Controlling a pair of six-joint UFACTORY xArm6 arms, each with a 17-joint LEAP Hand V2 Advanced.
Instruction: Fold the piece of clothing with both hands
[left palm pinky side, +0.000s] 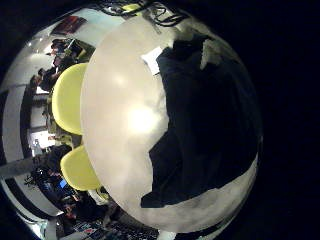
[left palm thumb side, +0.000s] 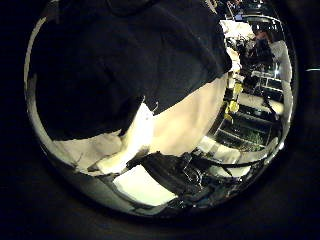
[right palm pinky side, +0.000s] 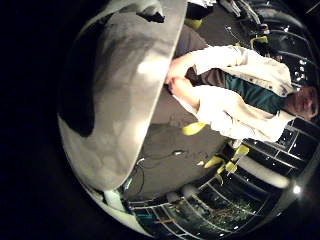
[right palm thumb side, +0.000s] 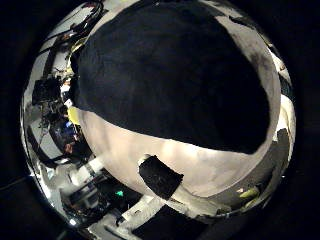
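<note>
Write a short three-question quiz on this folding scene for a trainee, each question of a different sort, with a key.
1. True or false: the dark garment lies on a light-coloured table.
2. Multiple choice: beside the table in the left little finger side palm view stand A) yellow chairs, B) a red bucket, C) a blue crate.
3. Fill in: in the left thumb side palm view the garment fills much of the picture, so it is ____ to that palm.

Key: 1 true; 2 A; 3 close.
</note>
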